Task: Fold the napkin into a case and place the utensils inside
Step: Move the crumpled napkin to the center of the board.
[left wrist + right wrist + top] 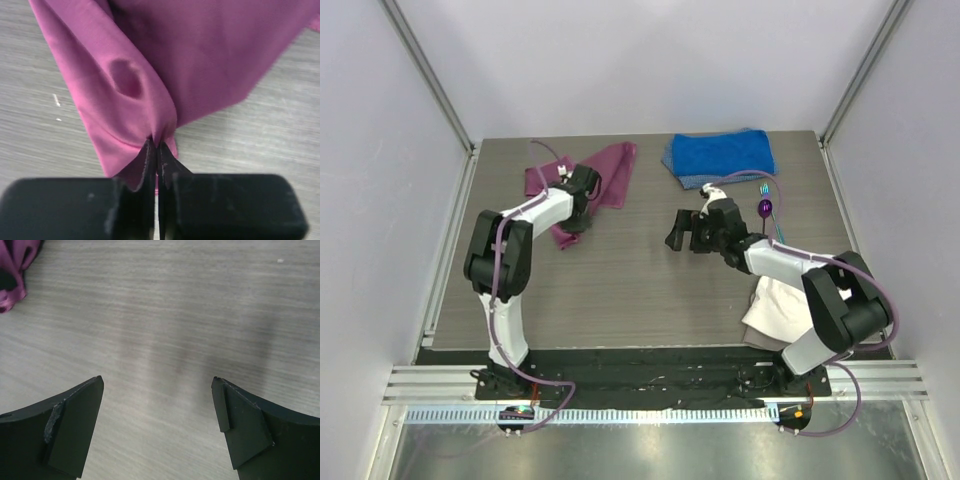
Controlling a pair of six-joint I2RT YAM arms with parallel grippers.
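The magenta-purple napkin [605,170] lies crumpled at the back left of the table. It covers the upper middle of the left wrist view [200,60]. My left gripper [157,145] is shut on a pinched fold of the napkin; in the top view the left gripper [576,215] sits at the napkin's near edge. My right gripper [157,385] is open and empty above bare table near the middle; it also shows in the top view [680,232]. The purple-bowled spoon [766,208] and the teal fork [766,190] lie at the right, beyond the right arm.
A thick blue towel [720,155] lies at the back right. A white cloth [775,310] lies under the right arm near the front right. A corner of the napkin [12,275] shows at the upper left of the right wrist view. Grey walls enclose the table.
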